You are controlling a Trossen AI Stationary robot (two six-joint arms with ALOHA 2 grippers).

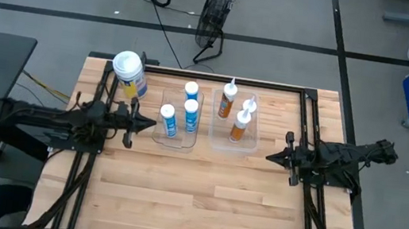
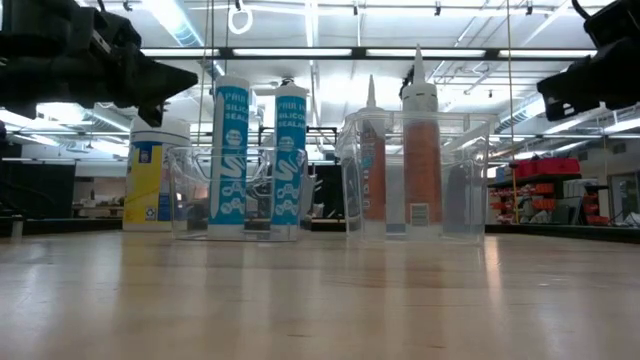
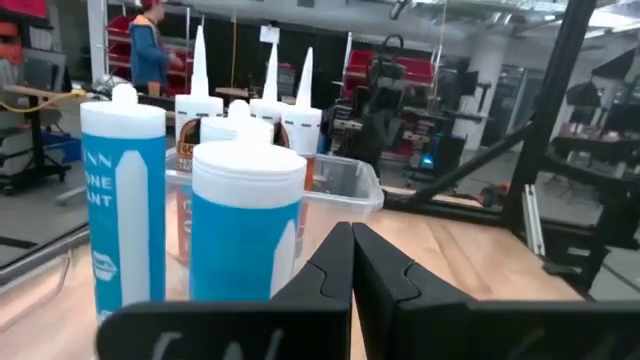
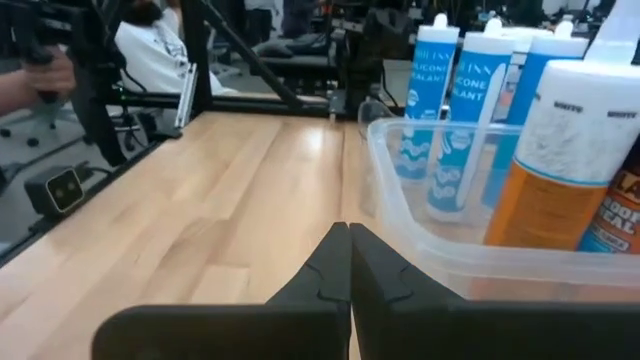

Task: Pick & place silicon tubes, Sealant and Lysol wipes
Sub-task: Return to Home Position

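Orange sealant tubes (image 1: pixel 241 126) fill a clear plastic bin (image 1: pixel 217 136) by the table's (image 1: pixel 200 202) far edge. The left gripper (image 1: pixel 144 125) and right gripper (image 1: pixel 272 156) hang pinched together and empty, likely parked.

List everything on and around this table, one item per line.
light wooden table: one, under everything
clear plastic bins: two, side by side, table's far half
blue-and-white silicone tubes: three, upright in the left bin
orange sealant tubes: three, upright in the right bin
round Lysol wipes canister: one, white lid, yellow-and-blue label, left of the bins
black floor fan: one, beyond the table
left pincer: one, dark, shut, beside the left bin
right pincer: one, dark, shut, right of the right bin
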